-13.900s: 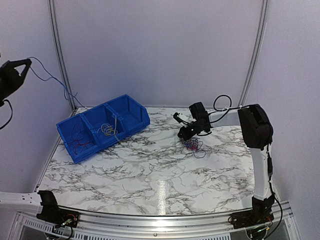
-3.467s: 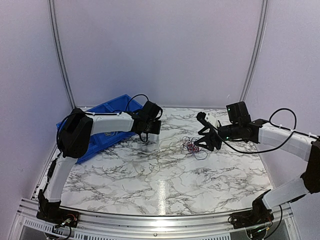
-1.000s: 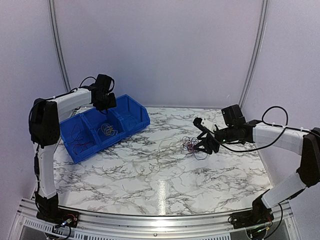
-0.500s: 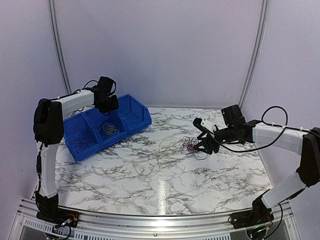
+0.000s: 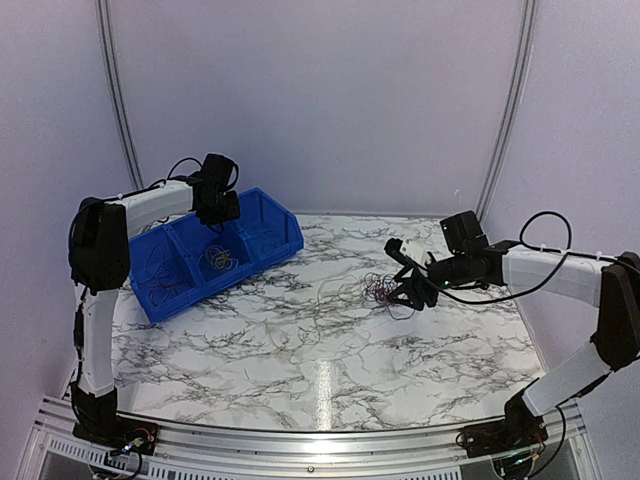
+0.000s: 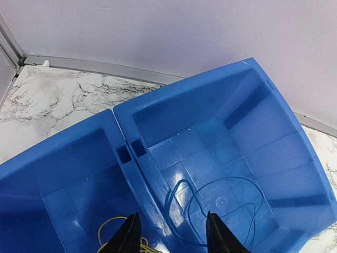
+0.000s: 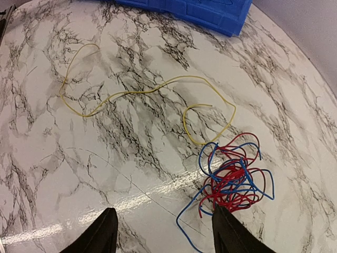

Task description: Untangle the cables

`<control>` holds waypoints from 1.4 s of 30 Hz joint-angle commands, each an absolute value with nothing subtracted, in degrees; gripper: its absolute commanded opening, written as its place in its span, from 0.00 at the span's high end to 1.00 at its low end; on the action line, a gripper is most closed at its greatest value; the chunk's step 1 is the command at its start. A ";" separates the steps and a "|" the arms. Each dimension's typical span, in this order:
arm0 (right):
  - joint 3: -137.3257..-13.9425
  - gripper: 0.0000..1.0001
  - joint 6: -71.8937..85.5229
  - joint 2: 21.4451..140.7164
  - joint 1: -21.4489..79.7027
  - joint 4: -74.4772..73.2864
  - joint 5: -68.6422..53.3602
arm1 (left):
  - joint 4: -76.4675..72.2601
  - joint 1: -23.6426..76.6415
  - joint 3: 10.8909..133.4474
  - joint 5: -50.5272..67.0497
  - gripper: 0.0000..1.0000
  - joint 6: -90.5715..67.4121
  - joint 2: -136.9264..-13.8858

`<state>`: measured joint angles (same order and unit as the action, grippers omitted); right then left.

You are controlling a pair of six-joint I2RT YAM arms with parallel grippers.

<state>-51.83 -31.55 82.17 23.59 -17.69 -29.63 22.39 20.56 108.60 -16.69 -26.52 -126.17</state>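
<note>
2 arms work apart in the top view: your left gripper (image 5: pixel 218 203) over the bin (image 5: pixel 285 225), your right gripper (image 5: pixel 408 293) just beside the tangle (image 5: pixel 380 291) mid-table. Left wrist: fingers (image 6: pixel 129 237) apart, empty, 1 blue wire (image 6: pixel 210 208) lying in the compartment (image 6: pixel 263 137) below. Right wrist: fingers (image 7: pixel 100 234) spread, empty; red and blue strands knotted, 1 yellow wire (image 7: pixel 142 92) loose beside them. Sorting looks midway; next, pinch that yellow wire low and lift it clear.

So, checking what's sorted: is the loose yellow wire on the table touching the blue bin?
Apart. The right wrist view shows bare marble tabletop between the yellow wire and the blue bin.
</note>
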 commanded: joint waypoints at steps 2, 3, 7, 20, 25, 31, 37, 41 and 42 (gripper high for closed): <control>-53.17 0.39 -31.79 82.97 23.55 -18.81 -29.58 | 21.46 20.75 111.23 -16.49 0.54 -24.71 -125.87; -53.17 0.39 -31.78 82.97 23.54 -18.81 -29.56 | 21.47 20.79 111.67 -15.92 0.54 -24.74 -126.39; -53.17 0.39 -31.75 82.88 23.55 -18.90 -29.45 | 21.28 21.11 112.38 -15.91 0.54 -24.98 -127.53; -53.27 0.39 -32.08 83.23 23.53 -19.25 -29.55 | 21.17 21.22 113.98 -16.27 0.52 -24.63 -130.02; -53.35 0.39 -32.10 83.17 23.55 -19.34 -29.56 | 21.28 21.30 115.41 -14.50 0.52 -25.27 -132.14; -53.29 0.39 -32.24 83.30 23.58 -19.34 -29.45 | 20.39 23.05 116.45 -12.64 0.54 -24.77 -132.42; -53.42 0.39 -32.40 83.58 23.55 -19.51 -29.51 | 19.07 24.30 117.73 -10.12 0.54 -24.69 -133.40; -53.41 0.39 -32.43 83.26 23.55 -19.55 -29.28 | 19.08 24.37 117.25 -10.03 0.53 -24.34 -133.12; -53.36 0.39 -32.39 83.17 23.55 -19.52 -29.28 | 19.07 24.43 117.00 -10.14 0.52 -23.87 -132.48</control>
<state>-51.83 -31.75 83.18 23.59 -18.94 -29.47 19.97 24.82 116.42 -10.87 -25.04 -132.44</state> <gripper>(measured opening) 0.613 0.468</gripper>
